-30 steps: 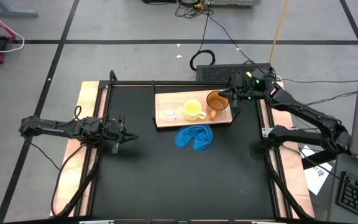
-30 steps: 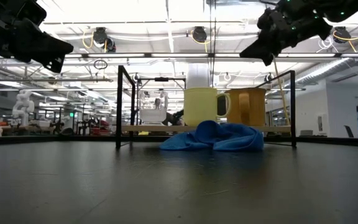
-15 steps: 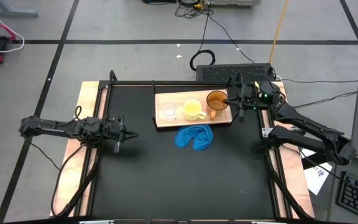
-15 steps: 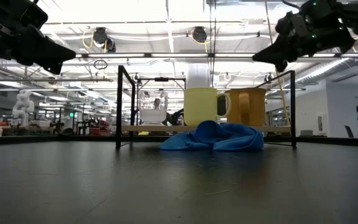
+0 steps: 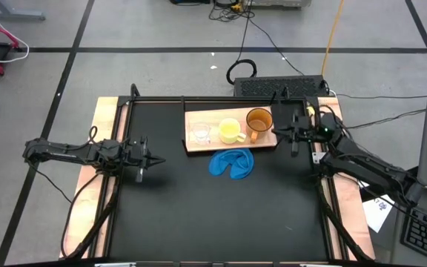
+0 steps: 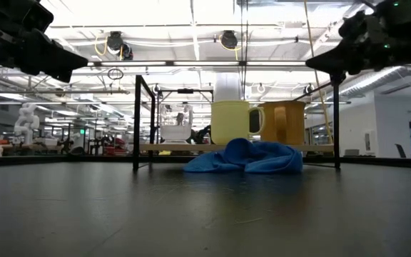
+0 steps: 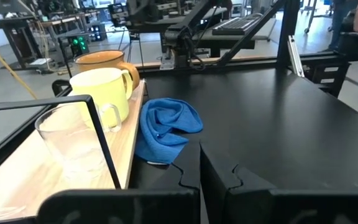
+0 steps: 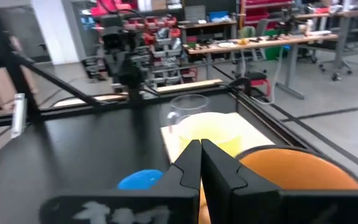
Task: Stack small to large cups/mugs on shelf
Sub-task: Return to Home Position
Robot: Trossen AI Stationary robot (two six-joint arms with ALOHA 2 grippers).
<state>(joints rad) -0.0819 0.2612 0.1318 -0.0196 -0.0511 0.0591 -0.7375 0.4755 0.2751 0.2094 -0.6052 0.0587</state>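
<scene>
The right arm is bent and comes in from the right side of the black tabletop (image 5: 199,215). Its right hand (image 5: 279,133) is up in the air and points sideways at the right end of the flat light-wood shelf (image 5: 207,118). The hand is just beside the shelf and touches nothing. Its two dark fingers are pressed together and hold nothing.

The left arm is stretched out up in the air from the left side. The left hand (image 5: 154,162) points across the tabletop, well apart from the shelf. Its fingers are together too, and they are empty.

All three cups stand upright in a row on the shelf, at the far side of the tabletop. The small clear plastic cup (image 5: 201,133) is nearest the left arm. The yellow mug with a handle (image 5: 230,131) is in the middle. The bigger orange-brown mug with a handle (image 5: 259,121) is nearest the right hand. The two mugs stand close together.

A crumpled blue cloth (image 5: 233,163) lies on the tabletop, just in front of the shelf, near the yellow mug.
</scene>
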